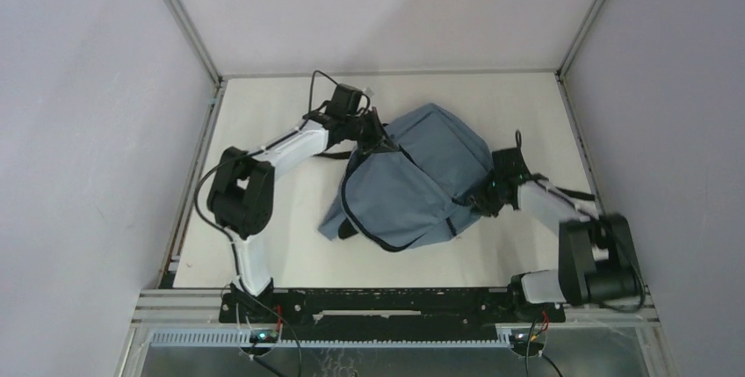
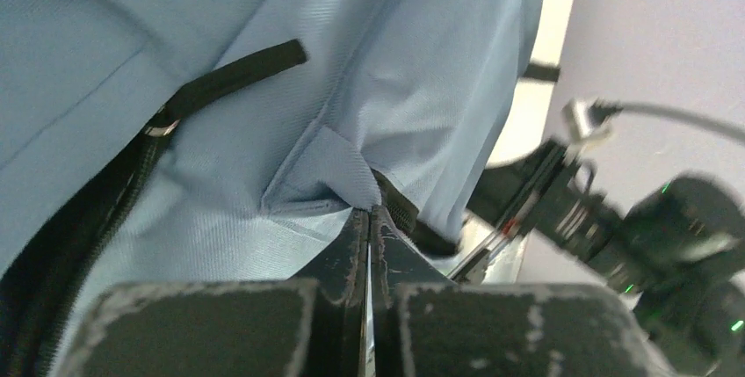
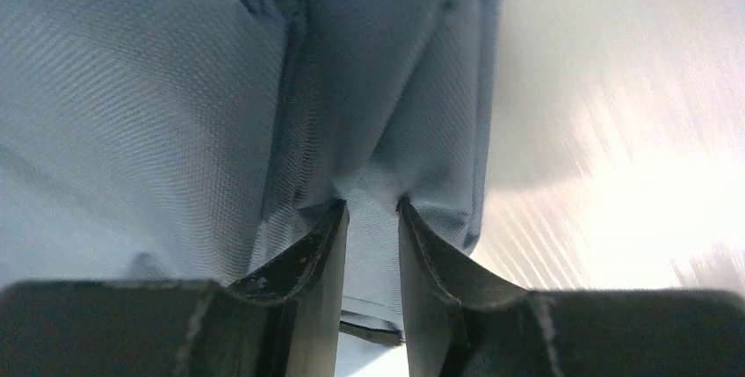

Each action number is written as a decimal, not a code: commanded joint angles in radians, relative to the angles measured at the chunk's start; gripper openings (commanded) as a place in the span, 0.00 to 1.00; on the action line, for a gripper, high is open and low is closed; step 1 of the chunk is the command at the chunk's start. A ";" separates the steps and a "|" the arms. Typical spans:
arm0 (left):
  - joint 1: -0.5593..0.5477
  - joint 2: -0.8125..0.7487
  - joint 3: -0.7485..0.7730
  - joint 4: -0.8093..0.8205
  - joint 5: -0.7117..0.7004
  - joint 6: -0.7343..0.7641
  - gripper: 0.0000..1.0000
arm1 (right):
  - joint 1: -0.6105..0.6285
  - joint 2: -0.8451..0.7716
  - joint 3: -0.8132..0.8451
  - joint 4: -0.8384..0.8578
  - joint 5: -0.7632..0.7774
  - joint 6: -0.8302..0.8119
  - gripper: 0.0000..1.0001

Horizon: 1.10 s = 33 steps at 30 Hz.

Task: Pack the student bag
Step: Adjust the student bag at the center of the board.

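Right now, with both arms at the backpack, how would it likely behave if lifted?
The backpack probably sags: its fabric bunches and folds at the left fingers. The right fingers stand apart around a fabric fold, so that hold may slip. It looks slack, perhaps lightly filled.

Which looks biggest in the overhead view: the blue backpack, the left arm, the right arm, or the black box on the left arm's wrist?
Largest to smallest, as seen from above:
1. The student bag.
2. The left arm and the right arm: too alike in size to rank, since each is bent differently.
3. The black box on the left wrist, clearly smallest.
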 commanded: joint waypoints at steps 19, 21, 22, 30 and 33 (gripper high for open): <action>-0.060 -0.366 -0.149 -0.221 -0.039 0.325 0.46 | -0.045 0.098 0.304 0.053 -0.089 -0.290 0.52; -0.059 -0.359 -0.148 -0.223 -0.026 0.339 0.46 | -0.044 0.076 0.260 0.054 -0.097 -0.296 0.52; -0.059 -0.362 -0.148 -0.227 -0.034 0.347 0.46 | -0.045 0.064 0.236 0.059 -0.096 -0.298 0.52; 0.008 -0.432 -0.208 -0.262 -0.174 0.407 0.48 | -0.052 -0.037 0.169 0.043 -0.094 -0.303 0.53; 0.043 -0.427 -0.225 -0.290 -0.243 0.390 0.50 | -0.057 -0.039 0.168 0.046 -0.092 -0.303 0.53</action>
